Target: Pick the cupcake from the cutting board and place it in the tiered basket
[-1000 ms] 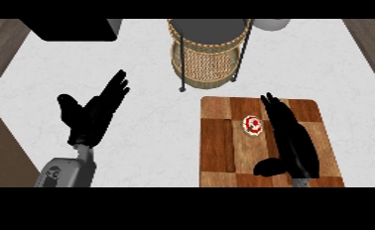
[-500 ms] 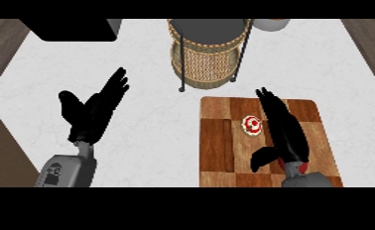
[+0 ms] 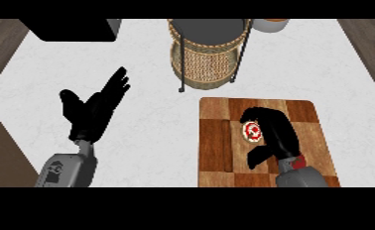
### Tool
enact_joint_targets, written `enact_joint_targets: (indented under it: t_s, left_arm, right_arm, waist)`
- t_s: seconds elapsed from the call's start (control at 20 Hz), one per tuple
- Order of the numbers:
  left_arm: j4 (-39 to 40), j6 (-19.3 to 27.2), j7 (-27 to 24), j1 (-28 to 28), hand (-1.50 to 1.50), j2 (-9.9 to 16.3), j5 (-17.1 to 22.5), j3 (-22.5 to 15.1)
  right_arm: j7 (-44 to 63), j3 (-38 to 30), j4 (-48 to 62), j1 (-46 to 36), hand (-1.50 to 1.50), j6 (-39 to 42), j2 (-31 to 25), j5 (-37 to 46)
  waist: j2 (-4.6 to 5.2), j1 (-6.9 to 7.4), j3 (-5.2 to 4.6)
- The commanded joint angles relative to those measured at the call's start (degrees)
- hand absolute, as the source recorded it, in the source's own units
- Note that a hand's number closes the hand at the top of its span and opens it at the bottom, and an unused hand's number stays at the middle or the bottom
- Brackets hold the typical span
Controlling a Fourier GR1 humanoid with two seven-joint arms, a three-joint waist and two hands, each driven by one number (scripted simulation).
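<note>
Cupcake (image 3: 251, 132) sits on the cutting board (image 3: 218, 144), in the board's middle area, slightly toward its far half; red and white show on its top. The right hand (image 3: 275, 132) is over the board just to the right of the cupcake, its fingers bent over at the far end and curving down around the cupcake's far and right side, the thumb sticking out toward the near left. The hand overlaps the cupcake's right edge; whether the fingers actually press on it cannot be told, and the cupcake rests on the board.

The cutting board, a checkered wooden one, lies at the near right of the white counter (image 3: 147, 125). The tiered basket (image 3: 207, 55) stands beyond the board's far left corner, a woven lower tier under a dark upper tray, on thin dark legs.

The left hand (image 3: 93, 107) is well apart at the near left of the counter, fingers straight and spread, holding nothing. A dark box (image 3: 73, 29) sits at the far left and a small pale bowl (image 3: 270, 25) at the far right of the basket.
</note>
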Motion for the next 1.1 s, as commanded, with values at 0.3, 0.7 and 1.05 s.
enact_joint_targets:
  t_s: [0.3, 0.7, 1.05]
  left_arm:
    - [-2.1, -0.9, -0.4, 2.0, 0.00, 0.1, -0.2, 0.1]
    - [-2.9, -0.8, 0.4, 2.0, 0.00, 0.2, -0.1, 0.4]
    - [-4.1, 1.7, 3.3, 1.5, 0.00, -1.3, -1.3, -0.4]
  right_arm:
    - [-1.6, -2.3, 1.0, 1.0, 1.50, -3.7, 1.0, -0.2]
    - [16.8, -4.1, -13.6, 9.6, 1.50, 13.6, -5.1, 3.1]
    - [27.8, -7.9, -36.6, 6.7, 1.50, 23.8, 0.4, -7.2]
  waist:
    - [0.75, 0.27, 1.03]
    - [0.56, -0.54, 0.97]
    - [0.35, -0.80, 0.96]
